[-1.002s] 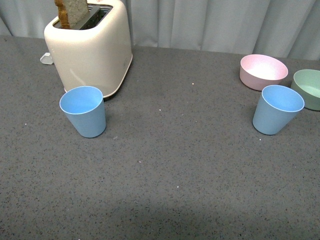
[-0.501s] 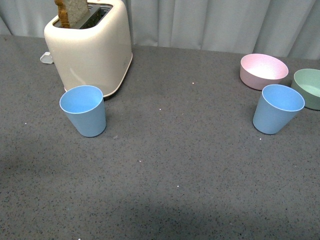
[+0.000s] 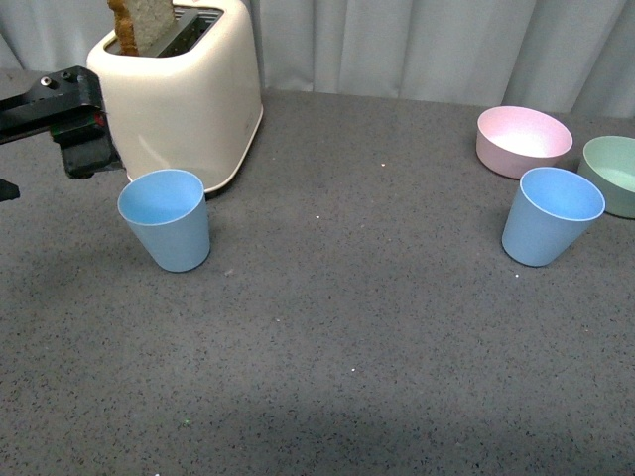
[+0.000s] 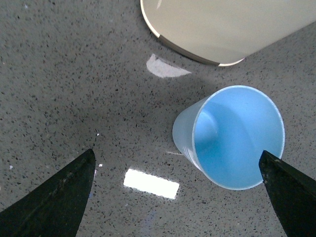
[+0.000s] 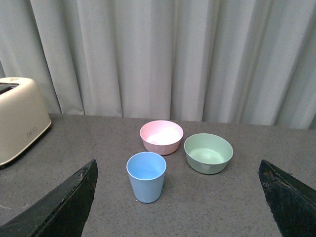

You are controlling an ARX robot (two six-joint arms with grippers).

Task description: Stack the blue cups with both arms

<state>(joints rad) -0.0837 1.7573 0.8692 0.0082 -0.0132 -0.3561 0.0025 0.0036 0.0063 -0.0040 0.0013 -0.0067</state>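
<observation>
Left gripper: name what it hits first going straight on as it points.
Likely the left gripper meets the blue cup at its rim with one finger; the other would reach bare table. Depth is unclear.

Two cups (image 3: 166, 220) (image 3: 551, 216); two bowls (image 3: 523, 142) (image 3: 613, 175); one toaster (image 3: 184, 99)

Soft, even light, everything sharp. A bright rectangular glare patch (image 4: 150, 183) shines on the worktop (image 4: 59, 59); shadows are faint.

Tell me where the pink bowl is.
In the front view the pink bowl sits far right, just left of the green bowl and behind the right-hand blue cup.
</observation>
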